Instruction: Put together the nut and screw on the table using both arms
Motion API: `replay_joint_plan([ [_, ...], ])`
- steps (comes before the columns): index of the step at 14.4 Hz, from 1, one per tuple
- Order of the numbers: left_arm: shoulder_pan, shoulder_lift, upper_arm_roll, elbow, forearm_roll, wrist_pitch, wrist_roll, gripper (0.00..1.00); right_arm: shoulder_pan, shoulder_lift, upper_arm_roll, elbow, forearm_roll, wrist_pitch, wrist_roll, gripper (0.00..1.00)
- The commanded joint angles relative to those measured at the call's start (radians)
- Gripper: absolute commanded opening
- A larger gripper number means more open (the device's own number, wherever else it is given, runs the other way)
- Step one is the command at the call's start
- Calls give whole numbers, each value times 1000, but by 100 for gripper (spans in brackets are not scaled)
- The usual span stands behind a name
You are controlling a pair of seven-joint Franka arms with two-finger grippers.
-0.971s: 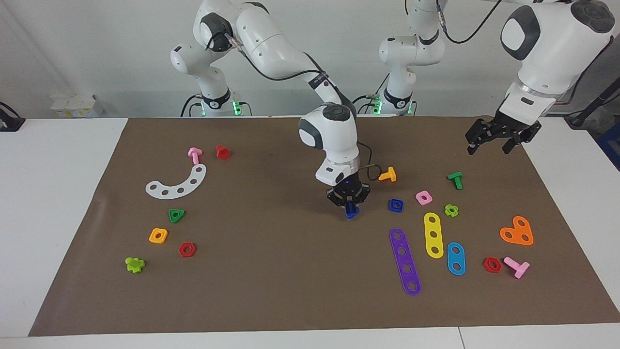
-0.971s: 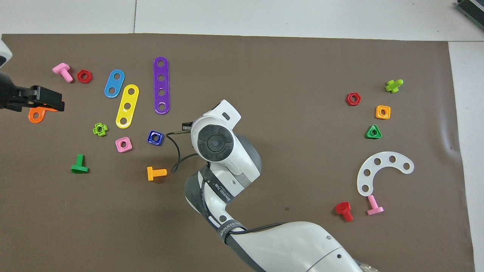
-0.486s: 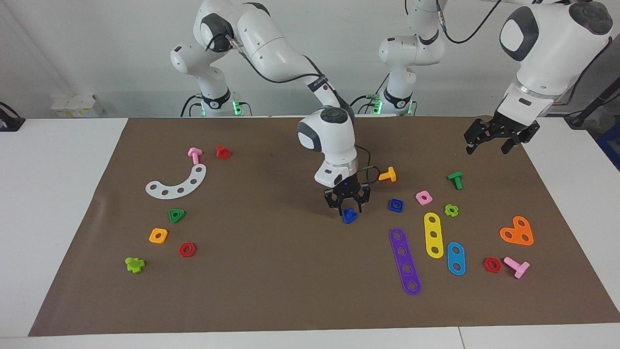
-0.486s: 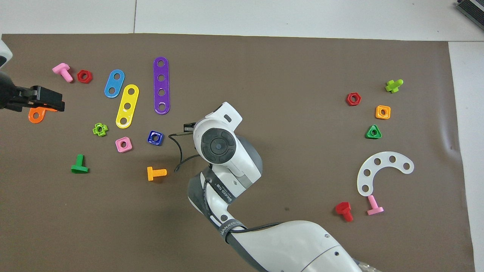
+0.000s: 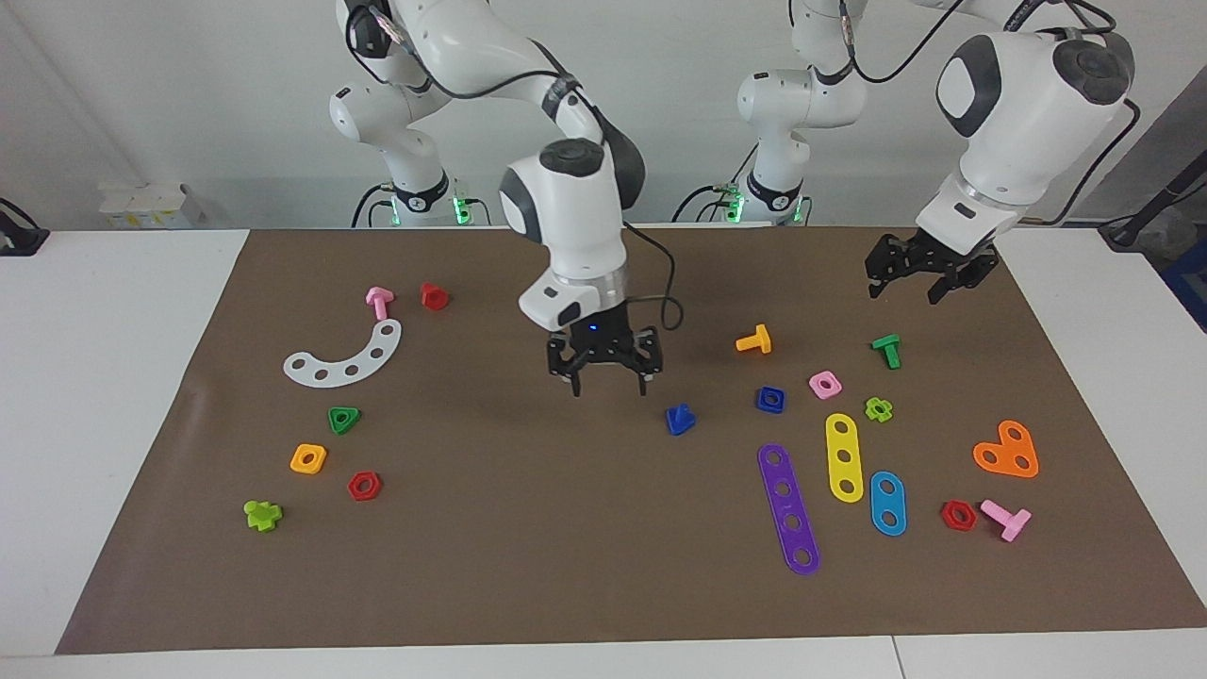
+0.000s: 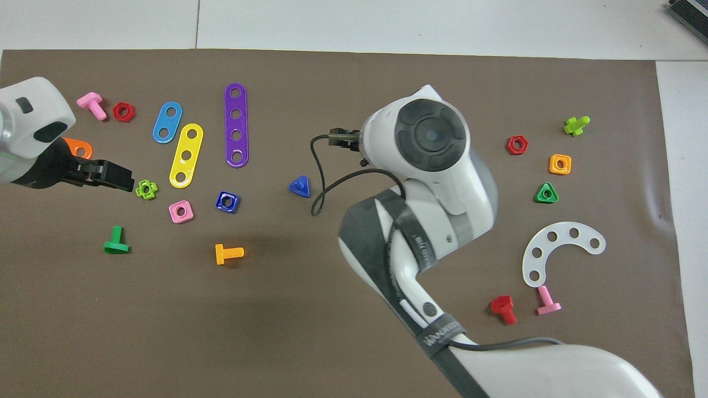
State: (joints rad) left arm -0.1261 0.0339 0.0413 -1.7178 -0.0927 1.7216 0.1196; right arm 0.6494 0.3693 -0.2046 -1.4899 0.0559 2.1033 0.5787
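Blue on brown: the screw [image 5: 679,419] sits head-down on the mat [image 5: 566,566], stem pointing up, free of any grip. Beside it, toward the left arm's end of the table, lies the nut [image 5: 770,400], flat, hole up, near a pink nut [image 5: 825,384]. The right gripper [image 5: 605,363] hangs in the air over bare mat, a little toward its own end from the screw, fingers spread, nothing between them. The left gripper [image 5: 919,272] hovers over the mat near the green bolt [image 5: 886,350], jaws apart and empty too.

Where's the danger? That screw stands on a small head; a finger brushing the stem on the way in would tip or skid it. The nut lies flat and thin, so a pinch that lands shallow could flick it toward the pink nut, and a grab aimed slightly off could close on that pink one instead. Even with both parts held, tilted axes would jam the thread at the first turn.
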Motion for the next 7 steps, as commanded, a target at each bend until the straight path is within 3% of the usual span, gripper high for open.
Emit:
replay_joint_plan([
  [1,-64,61,12,-23,-61,105,12,88,-72,-94,16,-62,-7,-158,-117,100],
  [3,-84,102,14,-39,-90,169,11,88,-134,-186,16,-148,-7,-200,-178,100],
  [7,-128,122,14,-180,-90,392,20,87,-270,-352,14,-343,-7,-238,-327,100],
])
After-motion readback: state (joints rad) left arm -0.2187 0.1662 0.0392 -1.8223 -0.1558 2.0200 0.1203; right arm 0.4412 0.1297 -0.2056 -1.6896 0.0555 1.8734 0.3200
